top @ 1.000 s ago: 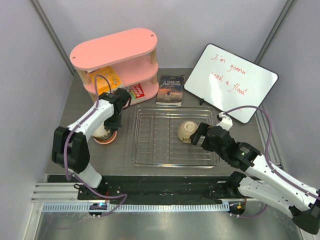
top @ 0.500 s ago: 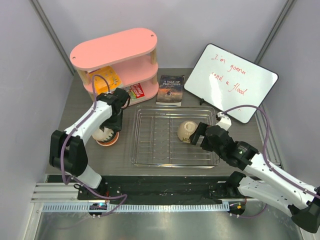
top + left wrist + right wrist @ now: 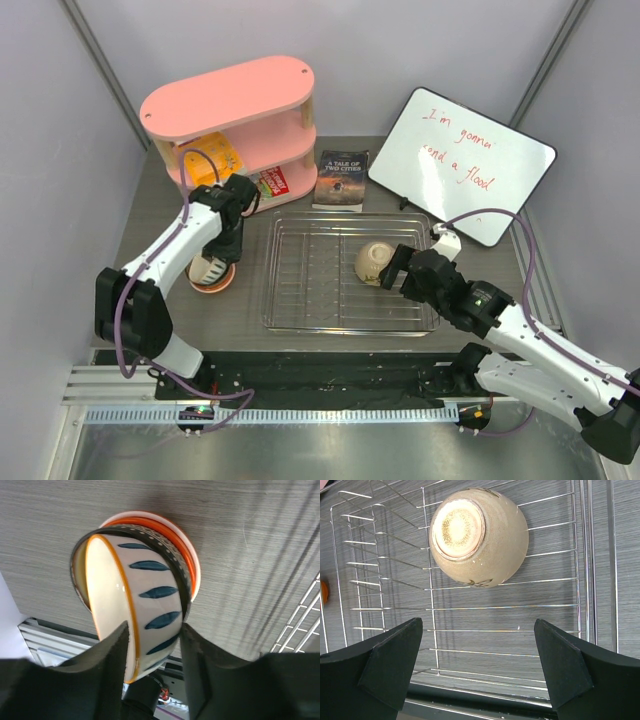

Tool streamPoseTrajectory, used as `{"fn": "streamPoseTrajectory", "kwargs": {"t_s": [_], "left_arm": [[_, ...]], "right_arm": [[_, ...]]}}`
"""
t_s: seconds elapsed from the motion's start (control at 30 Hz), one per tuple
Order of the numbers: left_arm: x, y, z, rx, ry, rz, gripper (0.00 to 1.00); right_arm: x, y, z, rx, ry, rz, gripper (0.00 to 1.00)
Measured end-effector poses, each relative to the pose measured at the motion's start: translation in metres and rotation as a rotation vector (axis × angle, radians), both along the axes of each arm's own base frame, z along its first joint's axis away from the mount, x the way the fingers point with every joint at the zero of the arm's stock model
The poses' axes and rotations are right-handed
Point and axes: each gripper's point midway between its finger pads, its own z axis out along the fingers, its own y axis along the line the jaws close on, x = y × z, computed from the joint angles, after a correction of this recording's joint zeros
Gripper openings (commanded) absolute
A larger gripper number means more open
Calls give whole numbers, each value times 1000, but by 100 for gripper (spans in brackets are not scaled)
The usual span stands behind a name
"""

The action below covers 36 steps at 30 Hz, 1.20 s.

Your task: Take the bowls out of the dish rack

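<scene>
Top view. Rack (image 3: 300,300) at centre of the desk (image 3: 150,220). One beige bowl (image 3: 372,260) lies in its right half, bottom up. Right pincer (image 3: 393,268) is just to the right of that bowl and close to it. Left of the rack, off it, bowls are stacked on the desk: an orange bowl (image 3: 212,285) at the base and a white bowl (image 3: 204,267) on top, tilted. Left pincer (image 3: 226,256) is down at this stack. Pink shelf (image 3: 230,110) upper left, book (image 3: 341,180) behind the rack, whiteboard (image 3: 462,165) upper right.

Left wrist view. White bowl with blue leaf marks, tipped on edge, nested in a dark bowl (image 3: 167,550), which sits in the orange bowl. Left pincer (image 3: 154,630) straddles the white bowl's wall, one finger on each side. Pressing or let go: cannot tell. Rack corner at lower right.

Right wrist view. Beige bowl at upper centre, resting upside down on the rack wires with its foot ring facing up. Right pincer (image 3: 477,625) released, fingers spread wide at the lower corners with only wires between them.
</scene>
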Motion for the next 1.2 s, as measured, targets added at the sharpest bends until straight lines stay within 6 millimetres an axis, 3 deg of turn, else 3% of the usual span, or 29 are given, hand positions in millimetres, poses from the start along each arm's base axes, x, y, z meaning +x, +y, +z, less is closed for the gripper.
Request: {"fn": "streamPoseTrajectory", "kwargs": {"t_s": [0.1, 0.17, 0.43, 1.03, 1.2], "left_arm": [[-1, -4, -2, -11, 6, -3, 6], [-3, -2, -2, 4, 15, -5, 6], [-7, -3, -2, 13, 24, -3, 42], [-11, 1, -2, 32, 37, -2, 46], [-9, -4, 14, -4, 4, -8, 47]], "right_arm": [[0, 0, 0, 0, 0, -2, 100], [0, 0, 0, 0, 0, -2, 100], [2, 0, 1, 9, -4, -5, 100], [2, 0, -2, 11, 1, -3, 100], [1, 1, -2, 13, 2, -2, 100]]}}
